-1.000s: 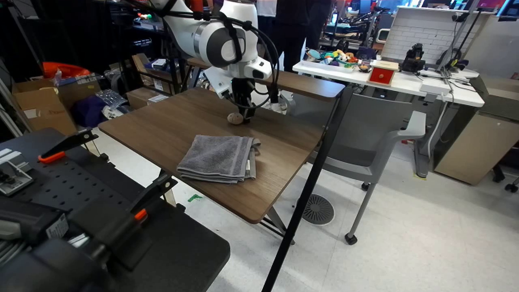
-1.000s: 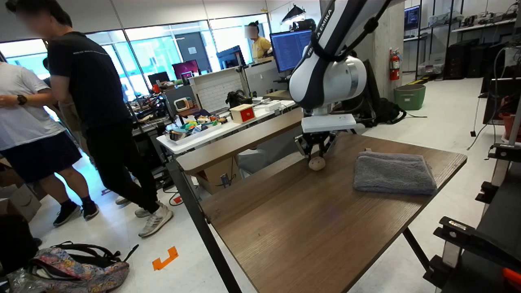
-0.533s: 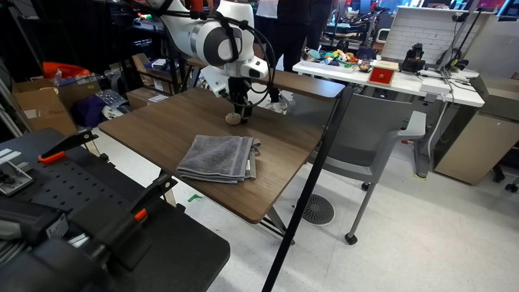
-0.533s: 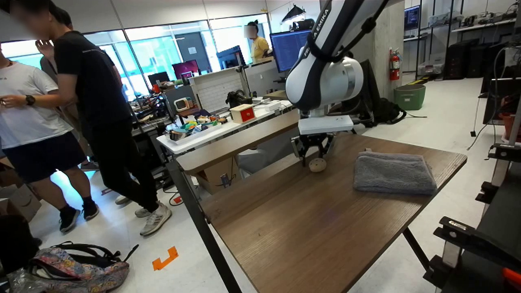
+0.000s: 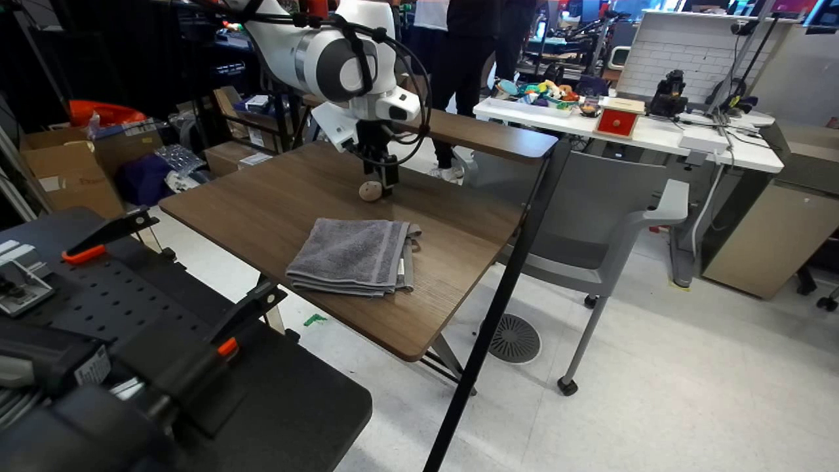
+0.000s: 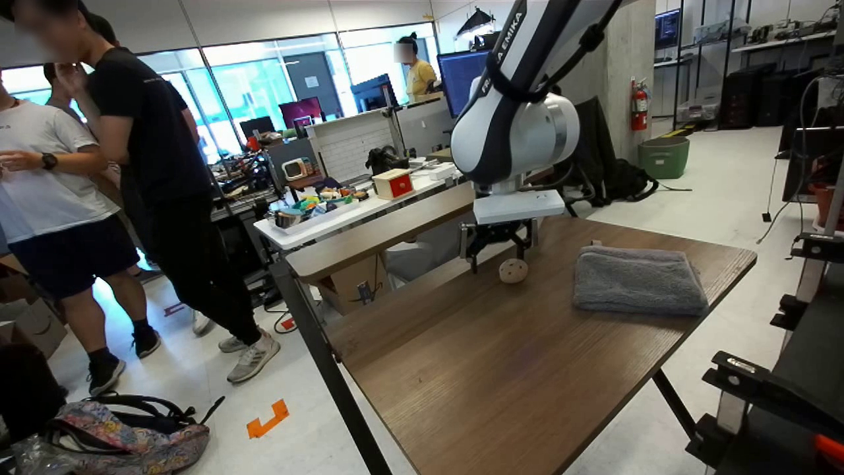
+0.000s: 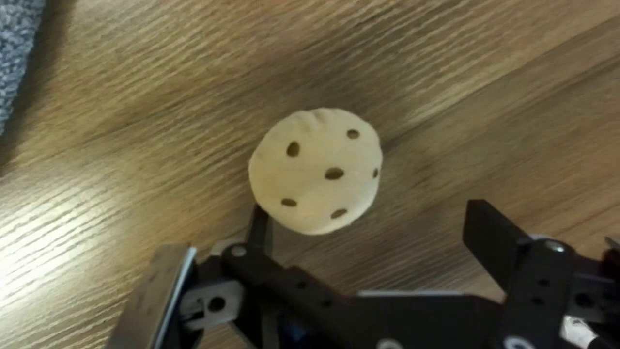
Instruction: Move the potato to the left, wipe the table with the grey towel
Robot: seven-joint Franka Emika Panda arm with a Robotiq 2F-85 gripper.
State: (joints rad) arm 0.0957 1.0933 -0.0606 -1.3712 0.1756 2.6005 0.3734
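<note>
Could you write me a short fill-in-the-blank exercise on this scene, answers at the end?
The potato rests on the wooden ____.
The towel is ____, not spread out.
The jaws are ____, not shut.
In the wrist view, the potato shows ____ (a number) dark spots.

Missing words: table; folded; open; six.

The wrist view's edge cuts off most of the grey towel (image 7: 14, 53) on the table (image 6: 521, 369). Whether the gripper (image 6: 497, 264) touches the potato (image 6: 513, 271) on the table cannot be told. Above the table, the arm (image 6: 517, 125) is cut off in both exterior views.
</note>
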